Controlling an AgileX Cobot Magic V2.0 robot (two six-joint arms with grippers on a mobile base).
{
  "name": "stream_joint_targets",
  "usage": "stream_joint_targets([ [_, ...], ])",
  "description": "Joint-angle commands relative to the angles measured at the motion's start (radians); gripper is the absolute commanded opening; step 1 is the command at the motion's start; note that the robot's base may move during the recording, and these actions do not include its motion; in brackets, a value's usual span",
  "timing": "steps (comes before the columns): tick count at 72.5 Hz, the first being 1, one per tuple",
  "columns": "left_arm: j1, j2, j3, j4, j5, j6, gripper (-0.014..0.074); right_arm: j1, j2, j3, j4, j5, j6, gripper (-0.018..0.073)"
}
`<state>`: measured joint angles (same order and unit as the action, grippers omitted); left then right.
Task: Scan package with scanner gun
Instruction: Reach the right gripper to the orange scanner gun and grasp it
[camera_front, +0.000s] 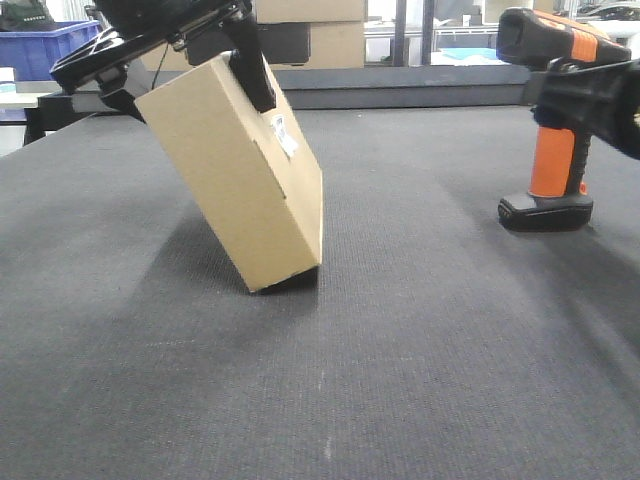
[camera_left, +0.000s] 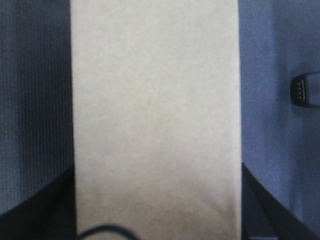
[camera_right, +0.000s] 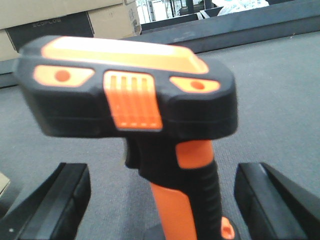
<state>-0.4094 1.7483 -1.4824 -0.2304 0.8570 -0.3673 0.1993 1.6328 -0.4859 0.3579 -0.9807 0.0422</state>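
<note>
From the front alone, the label (camera_front: 285, 135) on the package (camera_front: 220, 175) shows.

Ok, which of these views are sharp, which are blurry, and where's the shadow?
Front-facing view: sharp, the package casting a soft shadow under its tilted face onto the grey mat. Left wrist view: package fills the frame, soft-focused, the mat tinted bluish. Right wrist view: scanner gun too close, its head blurred.

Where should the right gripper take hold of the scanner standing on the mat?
On the orange handle of the scanner, below the wide head, fingers closing from either side. It stands upright on its flat foot, and the handle is the narrow part between the open fingers.
</note>
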Motion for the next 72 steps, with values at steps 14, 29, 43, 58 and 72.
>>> stream_joint_targets([
  [14, -0.005, -0.004, -0.006, -0.002, -0.007, -0.003, -0.0111, 0.001, 0.038, -0.024, -0.008, -0.034, 0.013, 0.0489],
  [29, -0.005, -0.004, -0.006, 0.003, -0.007, -0.003, -0.0111, -0.034, 0.041, -0.029, -0.016, -0.029, 0.028, 0.0487],
  [43, -0.005, 0.001, -0.006, 0.019, -0.007, -0.003, -0.0111, -0.071, 0.043, -0.057, -0.128, 0.002, 0.032, 0.0487],
  [58, -0.005, 0.007, -0.006, 0.019, -0.007, -0.003, -0.0111, -0.071, 0.064, -0.082, -0.127, 0.018, 0.042, 0.0487],
  [72, -0.005, 0.008, -0.006, 0.019, -0.007, -0.003, -0.0111, -0.071, 0.105, -0.110, -0.127, -0.012, 0.055, 0.0487],
])
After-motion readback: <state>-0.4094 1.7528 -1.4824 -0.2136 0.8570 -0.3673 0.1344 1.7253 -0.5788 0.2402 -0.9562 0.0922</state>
